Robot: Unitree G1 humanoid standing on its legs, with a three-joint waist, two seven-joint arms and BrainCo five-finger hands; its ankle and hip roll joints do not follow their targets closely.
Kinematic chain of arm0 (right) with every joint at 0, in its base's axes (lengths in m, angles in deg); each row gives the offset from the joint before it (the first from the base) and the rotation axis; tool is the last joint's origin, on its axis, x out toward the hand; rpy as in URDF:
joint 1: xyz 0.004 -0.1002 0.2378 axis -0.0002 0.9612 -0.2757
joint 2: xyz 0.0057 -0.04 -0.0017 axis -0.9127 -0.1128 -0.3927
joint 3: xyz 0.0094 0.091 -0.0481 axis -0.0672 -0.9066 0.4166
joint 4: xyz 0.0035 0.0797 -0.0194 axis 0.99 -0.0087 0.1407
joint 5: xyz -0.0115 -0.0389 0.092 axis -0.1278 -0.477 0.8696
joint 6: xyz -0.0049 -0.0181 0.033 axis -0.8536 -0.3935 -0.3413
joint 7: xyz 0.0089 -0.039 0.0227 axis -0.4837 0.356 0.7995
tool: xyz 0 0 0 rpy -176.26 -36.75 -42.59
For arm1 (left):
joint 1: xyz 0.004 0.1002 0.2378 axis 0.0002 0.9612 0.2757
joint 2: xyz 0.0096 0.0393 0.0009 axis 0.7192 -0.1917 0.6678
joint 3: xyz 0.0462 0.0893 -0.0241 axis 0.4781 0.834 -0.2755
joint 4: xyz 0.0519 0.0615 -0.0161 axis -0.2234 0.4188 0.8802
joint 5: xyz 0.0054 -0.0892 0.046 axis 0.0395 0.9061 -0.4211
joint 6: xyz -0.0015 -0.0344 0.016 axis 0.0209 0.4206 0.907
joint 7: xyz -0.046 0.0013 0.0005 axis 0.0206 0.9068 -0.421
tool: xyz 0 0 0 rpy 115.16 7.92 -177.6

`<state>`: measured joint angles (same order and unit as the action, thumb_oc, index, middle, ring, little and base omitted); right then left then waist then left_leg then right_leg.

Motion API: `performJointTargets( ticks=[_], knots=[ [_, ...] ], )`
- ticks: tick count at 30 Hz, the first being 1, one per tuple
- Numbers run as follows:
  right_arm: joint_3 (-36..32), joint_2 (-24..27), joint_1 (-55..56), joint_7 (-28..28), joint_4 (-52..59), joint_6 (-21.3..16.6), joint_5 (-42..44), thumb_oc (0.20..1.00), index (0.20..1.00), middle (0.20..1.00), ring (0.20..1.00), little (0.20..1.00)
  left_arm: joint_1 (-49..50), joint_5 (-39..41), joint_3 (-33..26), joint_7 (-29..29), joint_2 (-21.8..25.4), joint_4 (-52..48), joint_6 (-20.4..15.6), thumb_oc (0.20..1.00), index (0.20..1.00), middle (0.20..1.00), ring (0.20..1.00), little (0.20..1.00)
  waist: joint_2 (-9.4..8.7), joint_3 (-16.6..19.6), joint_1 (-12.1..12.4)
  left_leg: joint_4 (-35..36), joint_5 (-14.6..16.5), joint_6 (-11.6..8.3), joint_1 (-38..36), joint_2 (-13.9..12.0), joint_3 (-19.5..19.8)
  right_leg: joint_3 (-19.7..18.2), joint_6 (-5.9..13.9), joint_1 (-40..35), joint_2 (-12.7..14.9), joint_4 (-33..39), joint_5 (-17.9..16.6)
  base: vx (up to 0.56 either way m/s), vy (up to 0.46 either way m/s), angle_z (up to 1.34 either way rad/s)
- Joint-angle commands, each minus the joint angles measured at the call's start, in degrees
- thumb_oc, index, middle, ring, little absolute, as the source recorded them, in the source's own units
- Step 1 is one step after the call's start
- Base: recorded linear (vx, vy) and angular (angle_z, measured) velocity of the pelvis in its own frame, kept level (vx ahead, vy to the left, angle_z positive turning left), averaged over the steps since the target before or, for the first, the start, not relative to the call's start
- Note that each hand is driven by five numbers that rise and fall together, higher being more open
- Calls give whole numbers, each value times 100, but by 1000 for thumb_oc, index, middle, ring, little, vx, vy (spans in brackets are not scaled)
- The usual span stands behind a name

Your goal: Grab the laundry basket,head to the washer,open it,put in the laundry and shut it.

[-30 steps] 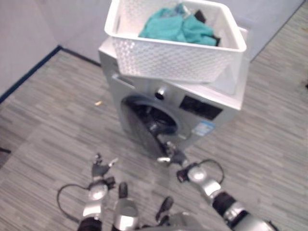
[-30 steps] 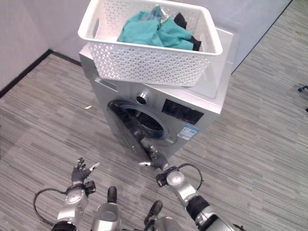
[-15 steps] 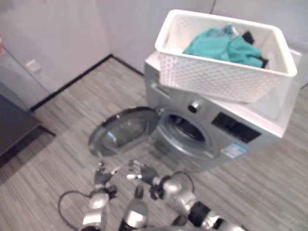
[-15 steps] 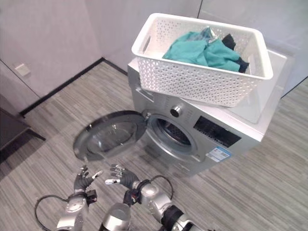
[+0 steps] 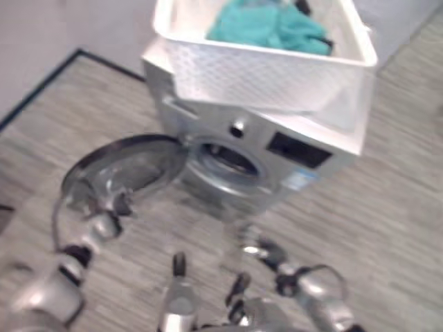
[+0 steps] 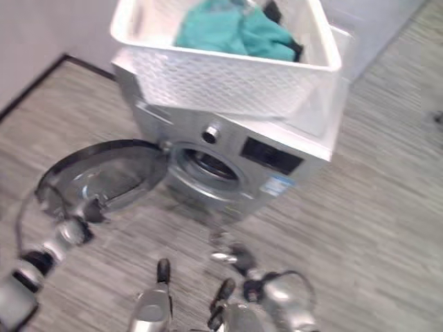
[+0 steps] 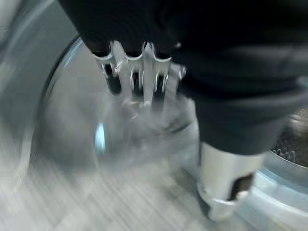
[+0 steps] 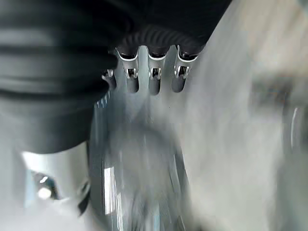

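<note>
**Laundry sitting up at twelve o'clock, both robot hands low**

Left eye view: the white laundry basket is resting on top of the washer, teal laundry lying inside it. The washer door is hanging open toward nine o'clock. The left robot hand is hovering at that door.

Right eye view: the right robot hand is sitting at six o'clock below the drum opening, roughly under the basket and probably nearer it.

Left wrist view: fingers extending straight, holding nothing.

Right wrist view: fingers relaxed, empty.
</note>
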<state>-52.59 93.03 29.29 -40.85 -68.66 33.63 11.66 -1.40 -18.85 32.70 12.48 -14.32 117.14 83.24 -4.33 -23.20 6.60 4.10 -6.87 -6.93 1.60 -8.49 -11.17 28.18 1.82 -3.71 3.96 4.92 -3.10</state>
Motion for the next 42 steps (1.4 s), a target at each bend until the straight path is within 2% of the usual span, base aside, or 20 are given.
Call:
performJointTargets(
  ticks=[1, 5, 9, 13, 21, 34, 40, 42],
  knots=[
    [-109, -344, -656, -74, 759, -469, 70, 1000, 1000, 1000, 1000, 1000, -856, -416, 443, -193, 109, 143, -92, 1000, 1000, 1000, 1000, 1000, -104, -463, 29, 90, 63, -148, 173, -48, -42, -102, 245, -622, 293, -284, 567, -58, 11, 1],
    [-322, -13, -543, -11, 894, -536, -52, 1000, 1000, 1000, 1000, 1000, -1574, -253, 1011, -337, 317, 242, -109, 1000, 1000, 1000, 1000, 1000, -200, -619, -133, 90, 63, -137, 272, -80, -111, -193, 283, -425, 334, -334, 479, -62, 17, -20],
    [-363, 253, -407, -128, 1207, -582, -141, 1000, 1000, 1000, 1000, 1000, -1996, -286, 1315, -311, 178, 794, -79, 1000, 1000, 1000, 1000, 1000, -285, -659, -242, 90, 86, -135, 377, -69, -191, -274, 303, -275, 351, -308, 384, -51, 18, -10],
    [-229, 293, -414, -158, 1261, -595, -170, 1000, 1000, 1000, 1000, 1000, -1928, -230, 1091, -205, 102, 929, -91, 1000, 1000, 1000, 1000, 1000, -324, -659, -218, 90, 109, -138, 366, -85, -274, -367, 309, -211, 331, -230, 313, -19, 0, -20],
    [-26, 366, -577, -184, 1282, -584, -98, 1000, 1000, 1000, 1000, 1000, -1953, -258, 1118, -159, -15, 839, -145, 1000, 1000, 1000, 1000, 1000, -280, -643, -212, 90, 122, -151, 330, -71, -295, -386, 290, -257, 295, -153, 293, -2, -2, -2],
    [101, 500, -687, -186, 1394, -585, 50, 1000, 1000, 1000, 1000, 1000, -1662, -297, 1123, -85, 419, 500, -179, 1000, 1000, 1000, 1000, 1000, -244, -474, -120, 90, 169, -157, 256, -66, -351, -390, 269, -342, 243, -116, 343, 1, -1, -2],
    [109, 378, -588, -134, 1318, -596, -55, 1000, 1000, 1000, 1000, 1000, -1514, -457, 393, 432, 434, 951, -223, 1000, 1000, 1000, 1000, 1000, -377, -416, -106, 90, 174, -164, 272, -57, -376, -408, 267, -311, 210, -104, 319, 0, 0, 0],
    [121, 364, -587, -130, 1302, -594, -81, 1000, 1000, 1000, 1000, 1000, -1536, -467, 355, 474, 454, 1001, -228, 1000, 1000, 1000, 1000, 1000, -391, -414, -102, 90, 177, -162, 278, -62, -383, -411, 269, -301, 207, -107, 316, 0, 0, 0]
  ],
)
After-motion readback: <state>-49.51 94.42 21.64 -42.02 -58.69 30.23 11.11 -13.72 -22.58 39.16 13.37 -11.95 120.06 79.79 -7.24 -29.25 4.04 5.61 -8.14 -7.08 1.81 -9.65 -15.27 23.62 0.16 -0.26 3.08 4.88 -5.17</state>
